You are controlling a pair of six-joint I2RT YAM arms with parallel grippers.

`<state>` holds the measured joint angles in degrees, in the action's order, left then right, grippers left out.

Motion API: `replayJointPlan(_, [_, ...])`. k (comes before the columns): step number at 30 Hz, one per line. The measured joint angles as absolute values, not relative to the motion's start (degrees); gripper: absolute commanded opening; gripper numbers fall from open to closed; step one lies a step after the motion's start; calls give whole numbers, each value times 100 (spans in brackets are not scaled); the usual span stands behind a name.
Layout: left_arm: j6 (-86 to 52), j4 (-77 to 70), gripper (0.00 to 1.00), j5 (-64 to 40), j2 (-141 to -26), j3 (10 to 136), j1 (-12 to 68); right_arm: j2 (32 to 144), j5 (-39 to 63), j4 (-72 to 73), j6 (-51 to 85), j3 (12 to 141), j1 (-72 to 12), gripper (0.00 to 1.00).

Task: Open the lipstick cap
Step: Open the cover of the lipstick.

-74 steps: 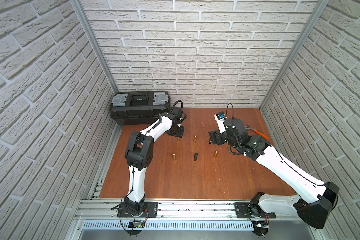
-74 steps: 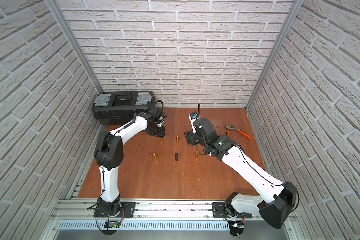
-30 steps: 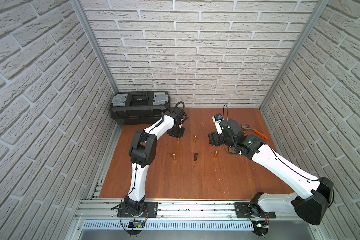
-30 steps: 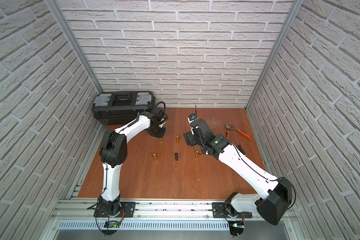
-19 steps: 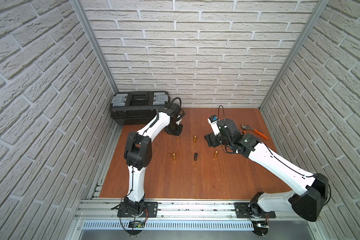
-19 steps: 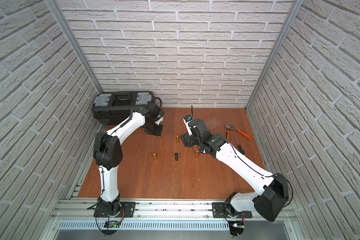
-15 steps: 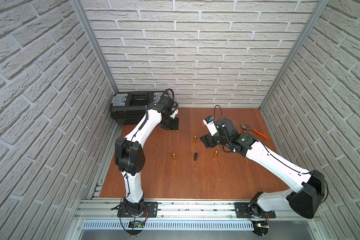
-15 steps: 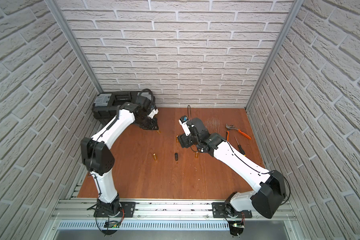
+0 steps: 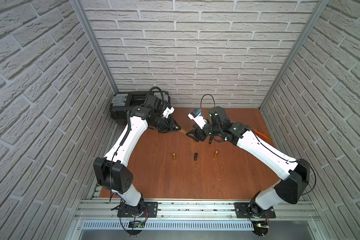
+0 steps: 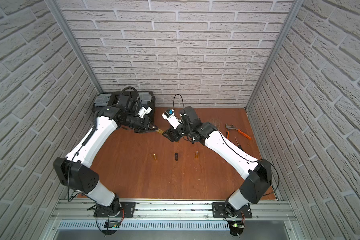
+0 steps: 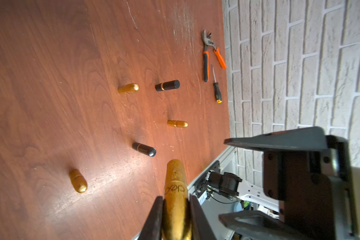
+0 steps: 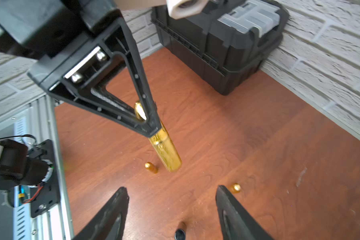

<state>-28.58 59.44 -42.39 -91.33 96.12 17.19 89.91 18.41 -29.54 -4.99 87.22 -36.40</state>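
While left gripper (image 12: 151, 126) clamps one end of gold lipstick (image 12: 166, 151), tube held tilted above wooden table (image 12: 258, 145), free end toward right gripper (image 12: 170, 189); right jaws spread apart, near tube, not touching.

I read the lipstick (image 12: 164, 148) as glossy gold metal, mirror-smooth. The left gripper (image 12: 149, 126) looks matt black plastic. Table (image 11: 50, 93): reddish wood grain, satin sheen, fine scratches. Toolbox (image 12: 216, 52): matt black plastic, translucent grey lid panels. Walls (image 9: 195, 52): rough, brick-textured, matt white. Pliers (image 11: 205, 62): bare steel jaws, orange grips.
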Motion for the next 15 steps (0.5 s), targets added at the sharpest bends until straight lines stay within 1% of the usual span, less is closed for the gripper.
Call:
replayJointPlan(6, [-3057,5892,9,-4512,-8873,9424,1717,9380,2290,-3138,-733,8995,-3651,61])
replayJointPlan(12, [-3092,5894,8,-4644,-8866,9413,1708,9555,2453,-3326,-864,9142,-3686,55])
replayJointPlan(15, [-3089,5900,8,-4665,-8866,9413,1704,9590,2477,-3328,-902,9209,-3693,49])
